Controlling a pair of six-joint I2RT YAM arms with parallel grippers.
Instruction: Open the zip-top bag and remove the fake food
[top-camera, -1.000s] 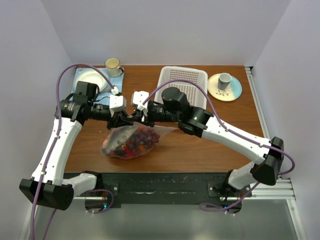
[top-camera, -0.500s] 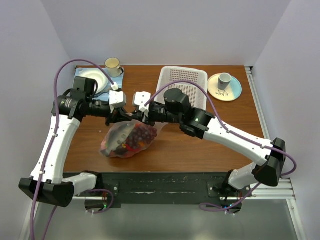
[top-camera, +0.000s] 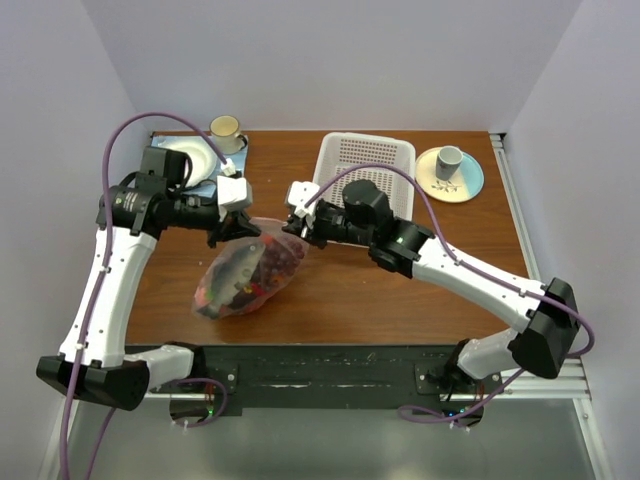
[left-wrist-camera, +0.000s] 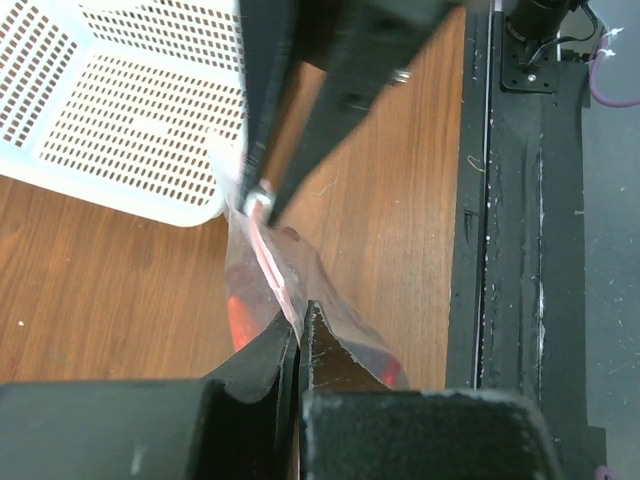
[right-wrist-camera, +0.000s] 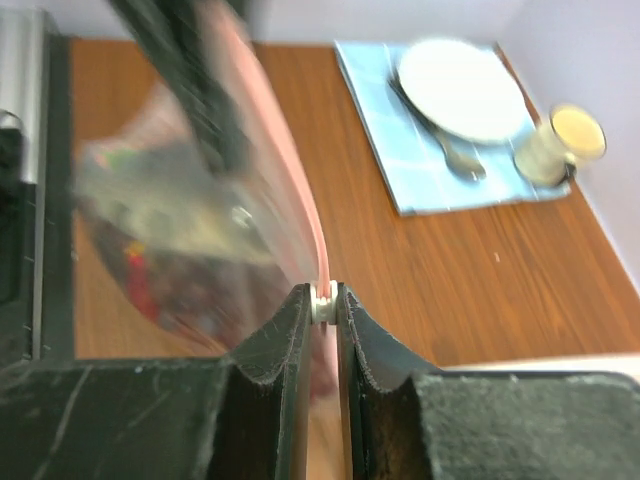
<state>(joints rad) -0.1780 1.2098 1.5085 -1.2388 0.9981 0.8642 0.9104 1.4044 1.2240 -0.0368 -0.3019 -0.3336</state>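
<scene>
Clear dotted zip-top bag (top-camera: 243, 275), fake food (top-camera: 270, 265) inside; I see left gripper (left-wrist-camera: 300, 318) clamped on its edge, right gripper (right-wrist-camera: 322, 302) pinching, I think, its white slider (right-wrist-camera: 321, 292)

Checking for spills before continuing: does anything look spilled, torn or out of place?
Nothing stands out. The left gripper and right gripper pinch the zip-top bag at its edge; the fake food sits inside, none spilled.

Left tool (left-wrist-camera: 300, 318), right tool (right-wrist-camera: 322, 300): both closed

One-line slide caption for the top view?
Left hand and right hand pinch the zip-top bag's top edge from opposite sides, fake food inside.
</scene>
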